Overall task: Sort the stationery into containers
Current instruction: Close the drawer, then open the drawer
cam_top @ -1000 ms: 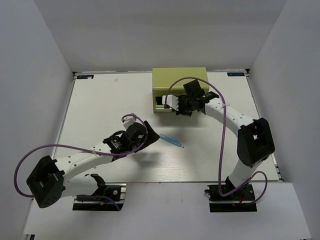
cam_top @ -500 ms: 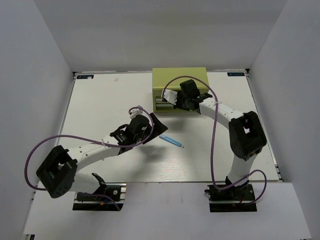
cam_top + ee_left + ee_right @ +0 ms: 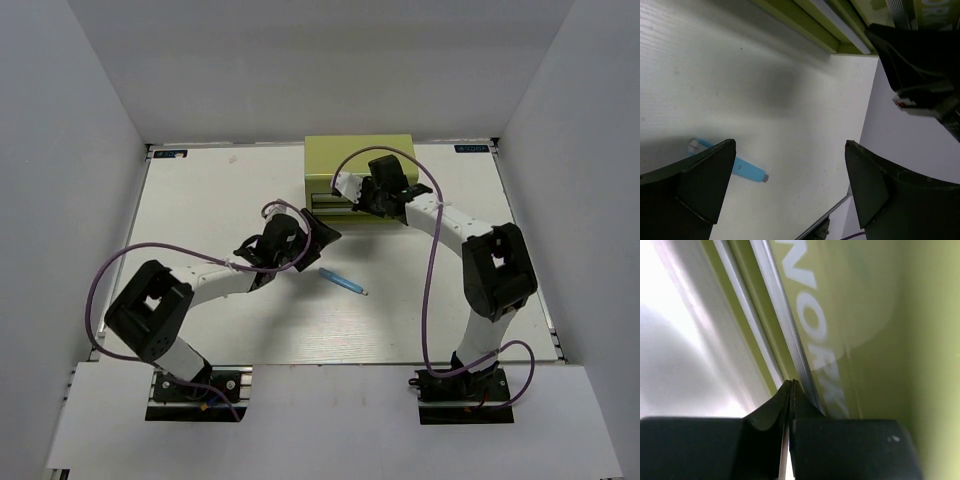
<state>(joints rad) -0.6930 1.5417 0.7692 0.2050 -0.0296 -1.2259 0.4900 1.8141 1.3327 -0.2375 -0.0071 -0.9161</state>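
Observation:
The olive-green tool chest (image 3: 360, 160) stands at the back of the table with its drawers pushed in. My right gripper (image 3: 356, 198) is shut and empty, its tips (image 3: 791, 386) pressed against the drawer front (image 3: 805, 330) beside the WORKPRO label (image 3: 815, 325). One light-blue pen (image 3: 343, 281) lies on the table in front of the chest. My left gripper (image 3: 322, 239) is open and empty, hovering just left of and above the pen (image 3: 747, 170). That pen shows beside the left finger (image 3: 700, 185). The other stationery is out of view.
The chest's lower front edge (image 3: 830, 30) and the right arm's wrist (image 3: 920, 65) show at the top of the left wrist view. White walls enclose the white table (image 3: 200, 220) on three sides.
The chest's drawer, open one second ago, is now pushed in, with the right gripper following it back. The left arm has swung up and right toward the chest and pen.

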